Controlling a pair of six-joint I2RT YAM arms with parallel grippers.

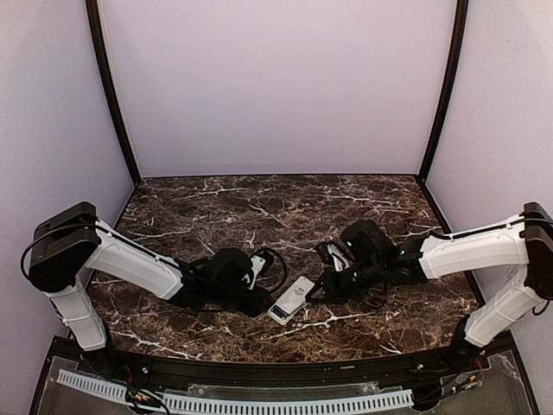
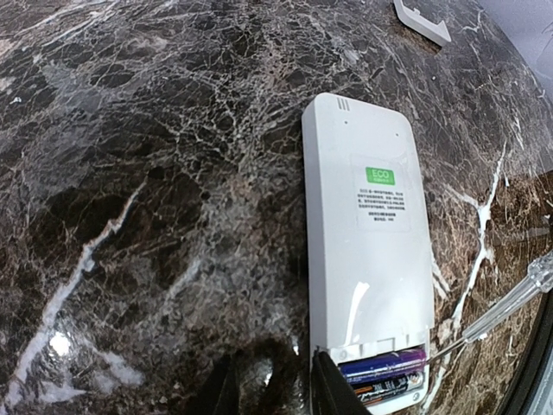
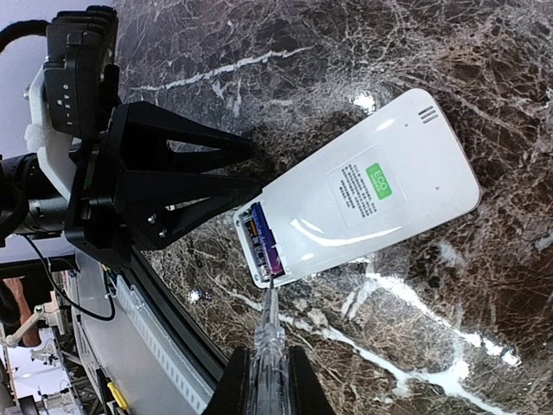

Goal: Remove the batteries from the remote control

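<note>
- Only the wrist views clearly show the open compartment at one end of the remote control [image 1: 291, 300], with the batteries [image 2: 384, 370] lying inside. From the top view it is just a white bar with a dark patch at its near end, between the two arms.
- Only the left wrist view shows the small white cover piece [image 2: 423, 19], well beyond the remote's closed end.
- The remote lies back-up on the tabletop [image 1: 259, 207] near its front edge, with bare marble behind it up to the walls.
- Both arms reach inward and low.
- The left end effector [image 2: 281, 393] is narrowly parted around bare marble, with one finger against the remote's open-end corner.
- The right end effector [image 3: 266, 380] clamps a clear-handled screwdriver [image 3: 270, 333], whose tip is at the batteries.
</note>
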